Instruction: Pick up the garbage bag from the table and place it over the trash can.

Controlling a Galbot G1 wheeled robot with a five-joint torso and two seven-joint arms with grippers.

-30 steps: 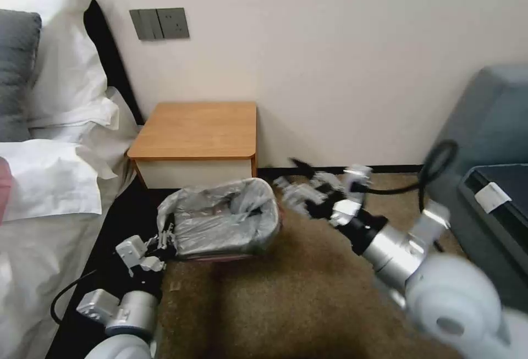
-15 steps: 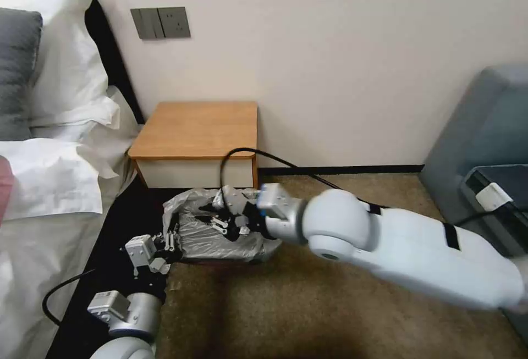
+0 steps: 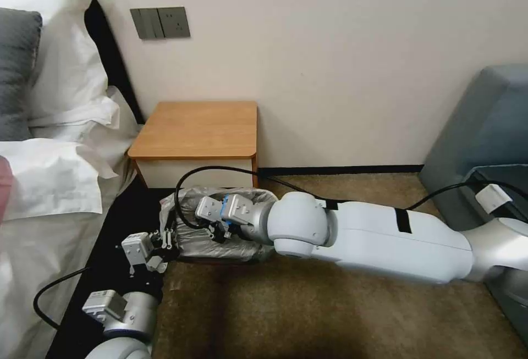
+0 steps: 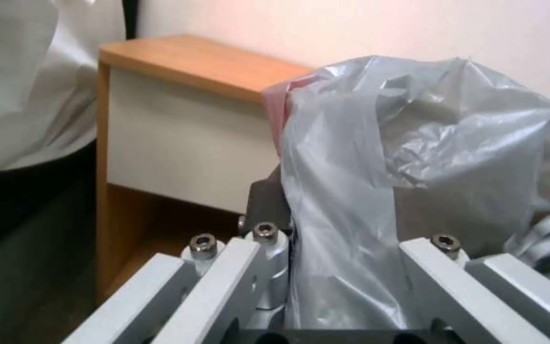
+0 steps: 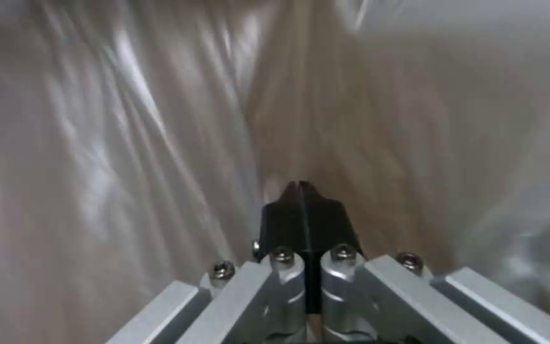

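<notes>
The garbage bag (image 3: 220, 221) is off the surface (image 3: 198, 128) and already draped over the trash can (image 3: 220, 253) on the floor in front of it, so what seems left is seating the liner and its rim. The right end effector (image 3: 217, 230) reaches down inside the bag; the right wrist view shows its black fingertips (image 5: 301, 210) clenched together, empty, amid the bag's plastic. The left end effector (image 3: 165, 238) sits at the bin's left side; the left wrist view shows its jaws pinching a hanging fold of bag (image 4: 377, 191), plus the pinkish rim edge (image 4: 275, 112).
</notes>
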